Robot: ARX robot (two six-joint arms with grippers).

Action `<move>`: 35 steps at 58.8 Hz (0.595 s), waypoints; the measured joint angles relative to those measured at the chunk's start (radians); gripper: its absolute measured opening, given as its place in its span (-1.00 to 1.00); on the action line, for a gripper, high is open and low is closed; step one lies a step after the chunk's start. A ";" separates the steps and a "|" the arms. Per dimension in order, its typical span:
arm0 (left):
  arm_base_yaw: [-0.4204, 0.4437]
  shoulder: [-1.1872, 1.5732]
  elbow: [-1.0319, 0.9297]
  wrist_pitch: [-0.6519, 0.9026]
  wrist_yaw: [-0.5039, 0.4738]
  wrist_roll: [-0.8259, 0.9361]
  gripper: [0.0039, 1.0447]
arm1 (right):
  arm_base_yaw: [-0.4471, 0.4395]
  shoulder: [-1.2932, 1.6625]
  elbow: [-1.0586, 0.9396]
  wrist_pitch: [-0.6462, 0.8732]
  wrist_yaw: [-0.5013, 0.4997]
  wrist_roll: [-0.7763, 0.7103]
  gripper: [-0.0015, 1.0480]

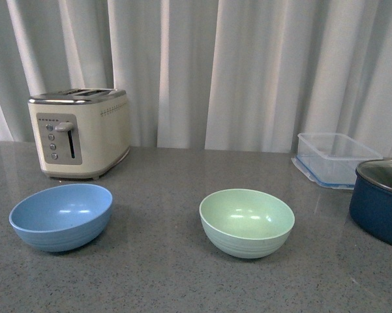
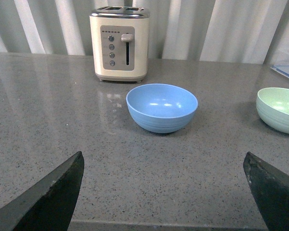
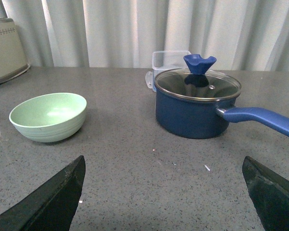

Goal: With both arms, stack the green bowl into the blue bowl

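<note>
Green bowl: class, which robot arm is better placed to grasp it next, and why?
Probably the right. The green bowl lies right of centre, nearer the open right gripper; the left gripper, also open, faces the blue bowl instead.

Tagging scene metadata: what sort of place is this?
Probably a kitchen counter, perhaps staged: a cream toaster and a lidded navy pot stand on a grey speckled countertop with the blue bowl and green bowl. The white curtain backdrop suggests a mock-up.

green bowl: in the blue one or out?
Out. The green bowl sits upright on the counter, well apart from the blue bowl, whose inside is empty.
</note>
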 joint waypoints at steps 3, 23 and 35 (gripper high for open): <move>0.000 0.000 0.000 0.000 0.000 0.000 0.87 | 0.000 0.000 0.000 0.000 0.000 0.000 0.81; -0.001 0.002 0.002 -0.002 -0.010 0.000 0.87 | 0.000 0.000 0.000 0.000 0.000 0.000 0.81; 0.042 0.516 0.228 -0.330 -0.417 -0.166 0.87 | 0.000 0.000 0.000 0.000 -0.001 0.000 0.81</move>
